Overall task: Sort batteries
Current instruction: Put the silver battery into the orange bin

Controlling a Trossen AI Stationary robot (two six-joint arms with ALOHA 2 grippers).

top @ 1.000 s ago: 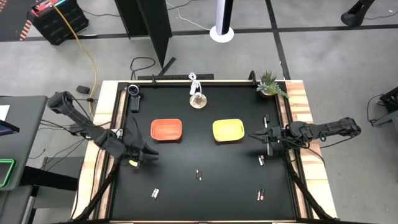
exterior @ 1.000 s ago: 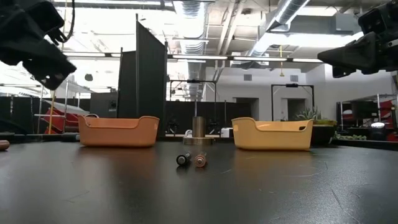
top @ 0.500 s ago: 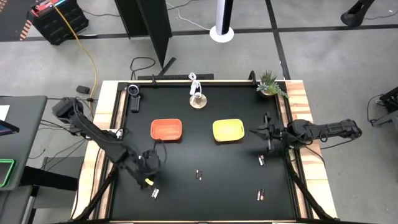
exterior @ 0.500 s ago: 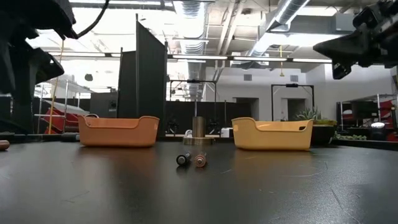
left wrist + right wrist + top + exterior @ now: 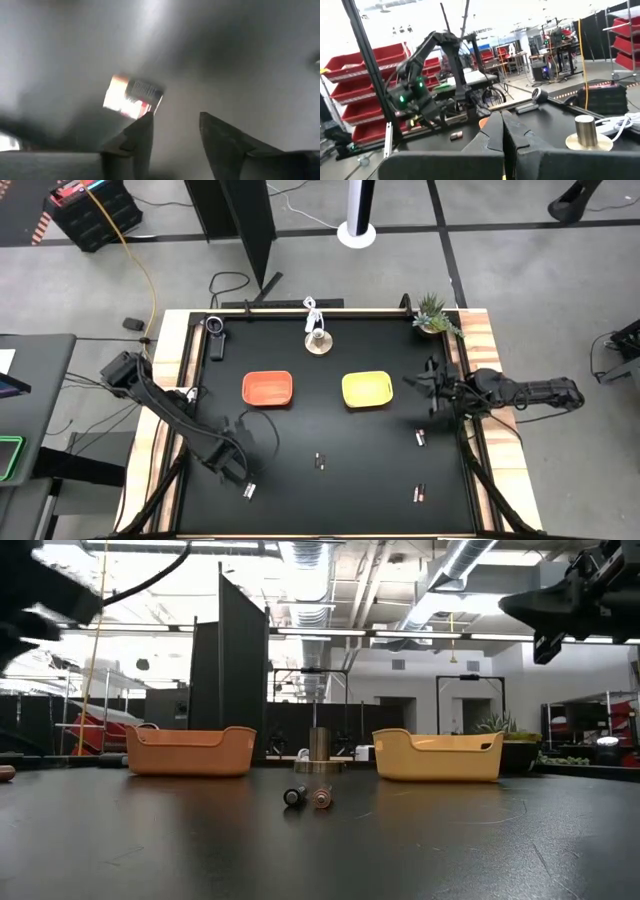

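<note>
Several small batteries lie on the black table: one (image 5: 249,491) near the front left, two (image 5: 320,462) in the middle, two (image 5: 420,438) (image 5: 420,494) on the right. The low view shows two end-on (image 5: 293,797) (image 5: 320,799). My left gripper (image 5: 238,472) points down, open, just above and beside the front-left battery (image 5: 132,96), which lies past one fingertip (image 5: 144,126), not between the fingers. My right gripper (image 5: 410,382) hovers shut (image 5: 502,120) right of the yellow tray (image 5: 367,389). The orange tray (image 5: 267,388) stands left of it.
A round metal-and-wood object (image 5: 318,340) with a white cable stands at the far middle, a small plant (image 5: 435,315) at the far right corner, a dark device (image 5: 215,330) at the far left. The wooden table rim (image 5: 165,380) borders the black mat.
My left gripper has swung toward the table's near edge and tipped from slanting to pointing straight down, ending over the front-left battery. My right gripper has rolled a little and risen slightly, staying shut. No battery has moved.
</note>
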